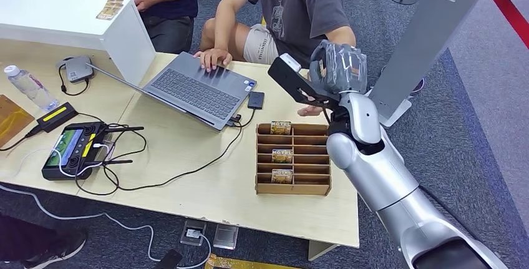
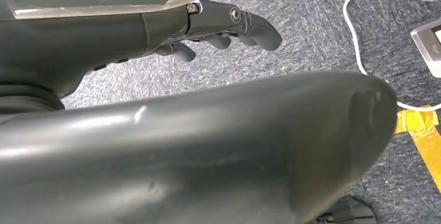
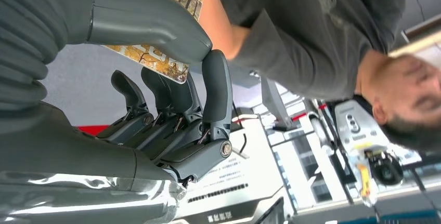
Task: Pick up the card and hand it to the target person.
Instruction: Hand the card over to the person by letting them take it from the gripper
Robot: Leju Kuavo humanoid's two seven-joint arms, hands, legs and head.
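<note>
My right hand [image 1: 339, 68] is raised above the table's far right corner, in front of a seated person in a grey T-shirt [image 1: 299, 7]. In the right wrist view the thumb [image 3: 151, 21] and fingers [image 3: 216, 94] pinch a patterned brown-yellow card [image 3: 156, 60], and the person's forearm [image 3: 218, 24] lies just beyond the card. The card is hidden in the head view. One of the person's hands rests on the laptop [image 1: 215, 57], the other [image 1: 309, 110] on the table below my hand. My left hand [image 2: 229, 26] hangs over the carpet, holding nothing.
A wooden slotted card holder [image 1: 293, 186] with three more cards stands to the left of my right forearm. An open laptop [image 1: 193, 91], a black power adapter, a controller with cables [image 1: 72, 147], a bottle [image 1: 28, 88] and a white box [image 1: 75, 25] crowd the table's left. A grey stand [image 1: 430, 38] rises at right.
</note>
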